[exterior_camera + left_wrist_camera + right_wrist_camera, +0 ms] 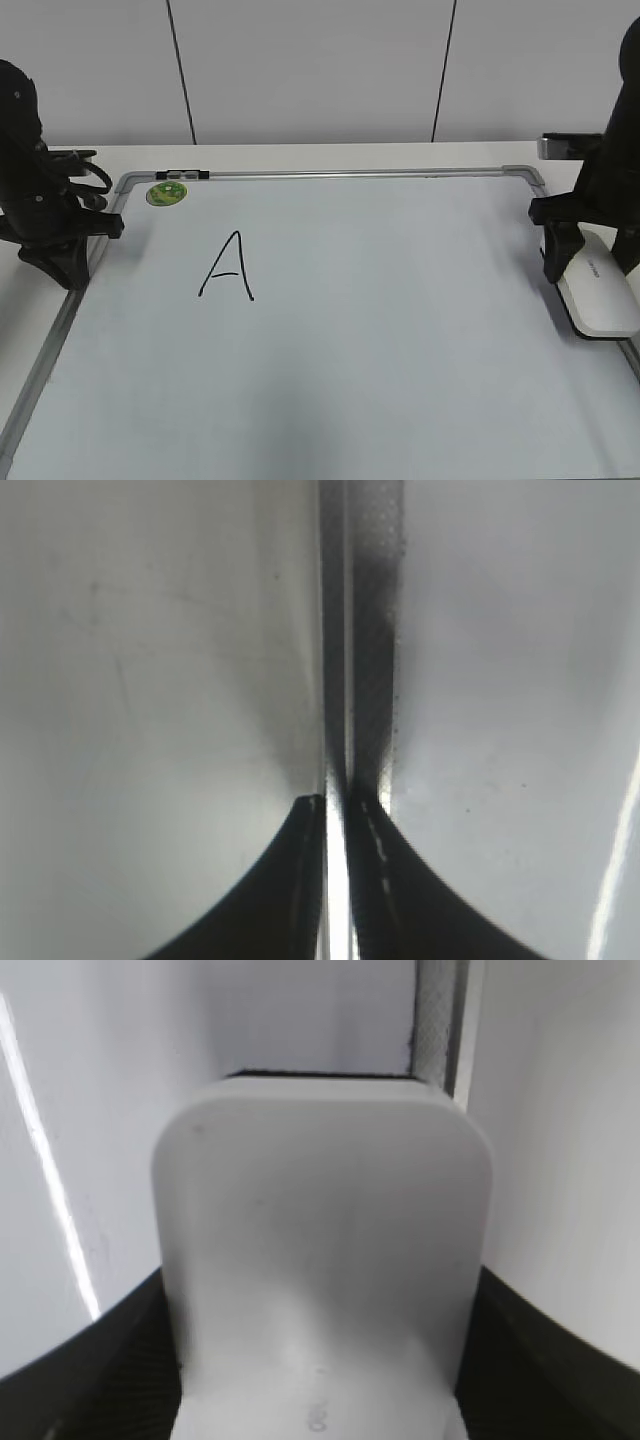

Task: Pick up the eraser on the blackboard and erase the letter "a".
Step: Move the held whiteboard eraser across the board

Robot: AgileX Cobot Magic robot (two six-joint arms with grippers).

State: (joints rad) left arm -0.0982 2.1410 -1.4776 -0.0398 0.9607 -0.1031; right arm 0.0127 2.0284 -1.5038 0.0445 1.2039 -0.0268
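Observation:
The eraser [600, 290] is a white rounded block at the right edge of the blackboard [400, 330]. My right gripper [592, 272] straddles it, and in the right wrist view its black fingers [320, 1360] press both long sides of the eraser [320, 1230], which is held up off the blackboard [100, 1090]. My left gripper [65, 272] is shut and empty at the board's left frame; its wrist view shows the closed tips [337, 802] over the grey frame strip [375, 630]. No small letter "a" shows anywhere on the board.
A tall capital "A" [228, 268] in black marker stands left of centre. A round green magnet [166, 193] sits near the far left corner, by a black-and-silver clip [183, 175] on the top frame. A white wall rises behind the table.

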